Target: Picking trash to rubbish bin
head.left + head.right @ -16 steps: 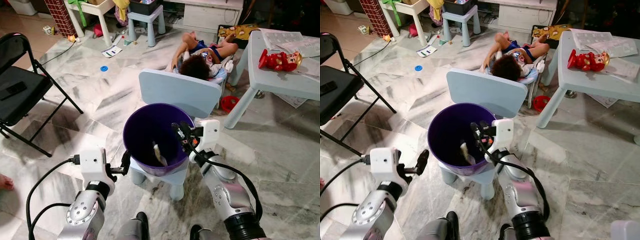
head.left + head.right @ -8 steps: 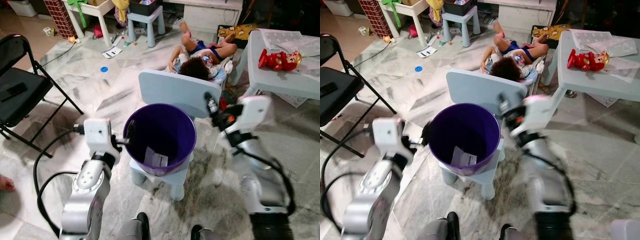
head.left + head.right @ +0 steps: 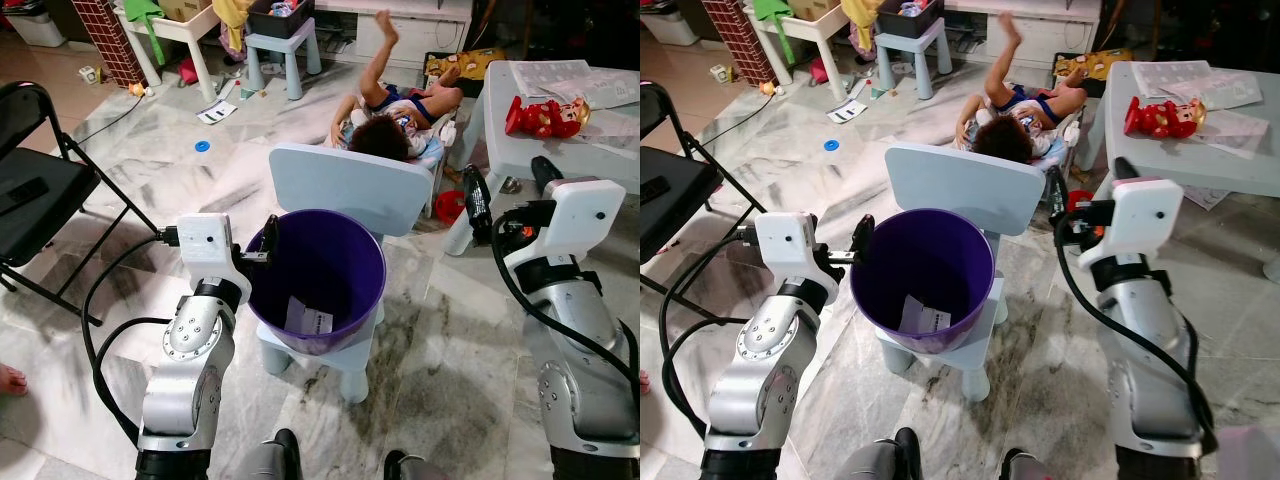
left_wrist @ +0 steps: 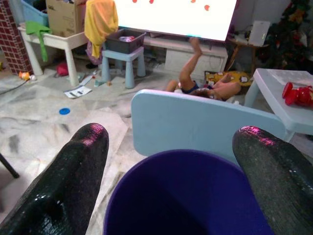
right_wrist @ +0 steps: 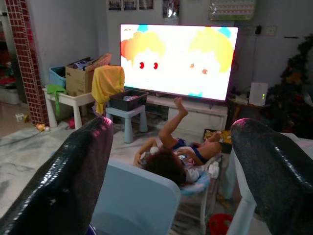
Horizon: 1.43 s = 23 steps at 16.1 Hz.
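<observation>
One paper scrap (image 3: 308,319) is lying in one purple bin (image 3: 372,262).
Left gripper (image 4: 168,161) and right gripper (image 5: 168,166) are both hovering, fingers wide, holding nothing.

We see a glossy purple plastic bin (image 3: 318,278) holding white paper trash (image 3: 308,318), on a matt pale-blue plastic chair (image 3: 352,190) over polished veined marble floor (image 3: 130,190)

Purple bin (image 3: 318,268) on small blue chair (image 3: 345,190), marble floor (image 3: 140,200) w/ scattered clutter
</observation>
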Motion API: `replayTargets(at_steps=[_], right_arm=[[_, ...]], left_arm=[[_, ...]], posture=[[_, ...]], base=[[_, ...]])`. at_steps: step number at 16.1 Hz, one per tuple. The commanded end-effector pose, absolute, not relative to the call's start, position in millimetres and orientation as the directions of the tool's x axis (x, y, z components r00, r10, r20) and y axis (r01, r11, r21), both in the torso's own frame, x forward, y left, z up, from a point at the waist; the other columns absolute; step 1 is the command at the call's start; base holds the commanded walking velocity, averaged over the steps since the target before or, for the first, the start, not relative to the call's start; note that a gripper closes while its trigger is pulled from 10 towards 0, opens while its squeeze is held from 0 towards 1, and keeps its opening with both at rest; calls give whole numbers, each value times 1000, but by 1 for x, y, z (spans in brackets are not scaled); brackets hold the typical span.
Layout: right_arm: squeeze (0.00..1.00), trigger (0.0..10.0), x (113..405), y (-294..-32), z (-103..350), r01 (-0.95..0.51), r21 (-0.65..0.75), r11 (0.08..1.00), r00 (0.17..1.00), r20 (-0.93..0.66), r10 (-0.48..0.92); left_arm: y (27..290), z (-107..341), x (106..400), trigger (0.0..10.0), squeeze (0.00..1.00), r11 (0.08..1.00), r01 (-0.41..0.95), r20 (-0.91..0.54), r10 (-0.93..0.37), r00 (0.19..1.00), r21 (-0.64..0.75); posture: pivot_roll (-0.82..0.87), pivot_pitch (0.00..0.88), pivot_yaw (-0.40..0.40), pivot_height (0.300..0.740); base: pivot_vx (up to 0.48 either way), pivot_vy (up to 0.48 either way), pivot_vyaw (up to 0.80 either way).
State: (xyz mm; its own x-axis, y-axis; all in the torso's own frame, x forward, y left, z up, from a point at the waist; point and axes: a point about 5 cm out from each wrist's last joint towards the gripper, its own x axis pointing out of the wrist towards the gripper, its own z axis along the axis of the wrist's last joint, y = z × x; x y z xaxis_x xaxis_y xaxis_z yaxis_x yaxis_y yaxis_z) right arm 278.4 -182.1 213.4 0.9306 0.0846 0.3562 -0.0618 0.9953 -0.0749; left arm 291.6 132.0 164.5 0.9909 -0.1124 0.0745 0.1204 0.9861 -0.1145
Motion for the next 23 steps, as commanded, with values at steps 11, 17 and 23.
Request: replayTargets(at_steps=[11, 17, 23], right_arm=[[0, 10000, 266, -192, 193, -126, -90, 988, 969, 202, 142], [0, 10000, 264, -199, 185, -100, -65, 993, 981, 160, 109], [0, 10000, 265, -195, 185, -103, -55, 993, 981, 160, 111]], left_arm=[[117, 166, 285, 10000, 0, 941, 338, 111, -336, 935, 1], [114, 164, 284, 10000, 0, 939, 344, 109, -341, 934, -6], [114, 164, 286, 10000, 0, 940, 338, 105, -333, 937, -38]], posture=[[-16, 174, 46, 740], [-22, 176, 47, 740], [-24, 173, 49, 740]], base=[[0, 0, 0], [0, 0, -365], [0, 0, -400]])
